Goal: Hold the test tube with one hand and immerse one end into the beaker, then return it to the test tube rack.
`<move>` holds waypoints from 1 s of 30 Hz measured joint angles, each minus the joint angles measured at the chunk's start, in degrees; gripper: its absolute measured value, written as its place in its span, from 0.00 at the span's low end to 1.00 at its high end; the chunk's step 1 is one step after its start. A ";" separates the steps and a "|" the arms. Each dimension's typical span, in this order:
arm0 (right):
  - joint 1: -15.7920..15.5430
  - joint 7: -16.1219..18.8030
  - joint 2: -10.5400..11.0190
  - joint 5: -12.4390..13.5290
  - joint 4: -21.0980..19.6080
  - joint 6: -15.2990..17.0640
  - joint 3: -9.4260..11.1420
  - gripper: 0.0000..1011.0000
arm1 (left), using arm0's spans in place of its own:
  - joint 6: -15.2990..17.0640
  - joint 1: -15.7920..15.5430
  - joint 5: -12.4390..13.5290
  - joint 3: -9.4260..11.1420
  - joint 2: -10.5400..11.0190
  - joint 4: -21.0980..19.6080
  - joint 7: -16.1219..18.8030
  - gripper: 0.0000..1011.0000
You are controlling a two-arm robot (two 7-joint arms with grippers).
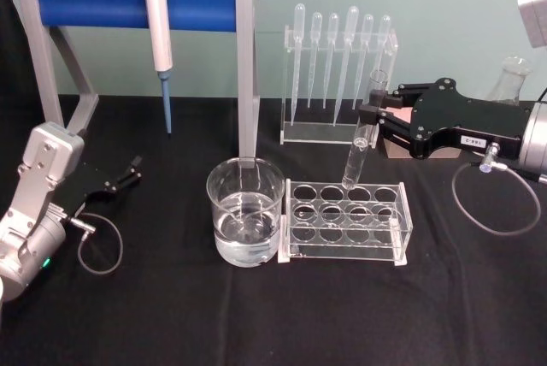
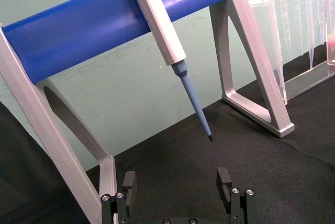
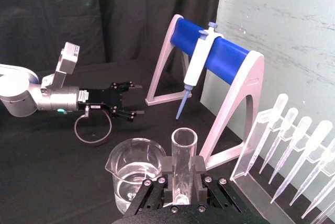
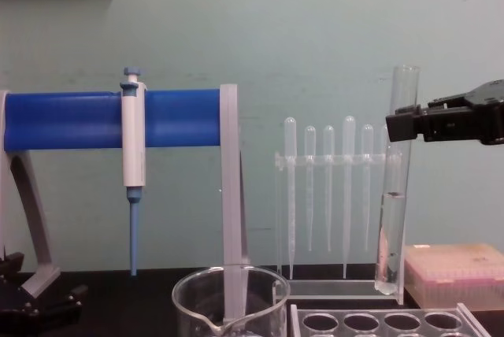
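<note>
Starting nearest the robot, the black surface (image 1: 256,315) carries the beaker (image 1: 214,203), about a third full of clear liquid, with the test tube rack (image 1: 342,250) touching or just beside it on its right. The test tube (image 1: 357,156) hangs over the rack's rear row, and in the chest view its round bottom sits clear above the holes. It stands nearly upright and seems to hold some clear liquid in its lower part. The right tool (image 1: 373,112) reaches in from the right and is clenched on the tube's upper part, a little below the open rim. The left tool (image 1: 137,168) rests well apart on the left with its jaws spread, holding nothing. I cannot tell from this moment alone whether the tube is bound for the beaker or for the rack. For the beaker, I would carry it leftward at its present height or above, so that the bottom passes over the rack and the beaker's rim. Then I would lower it over the middle of the liquid, away from the glass wall. For the rack, I would centre the bottom over one hole before descending (glass on acrylic forgives little). Either way the grip should stay firm and the tube vertical. Farther back stand the frosted pipettes (image 1: 338,58) in their holder, close behind the tube's path, so any drift rearward should be avoided.
</note>
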 joint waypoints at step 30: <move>0.00 0.00 0.00 0.00 0.00 0.00 0.00 0.24 | 0.00 0.00 0.00 0.00 0.00 0.00 0.00 0.99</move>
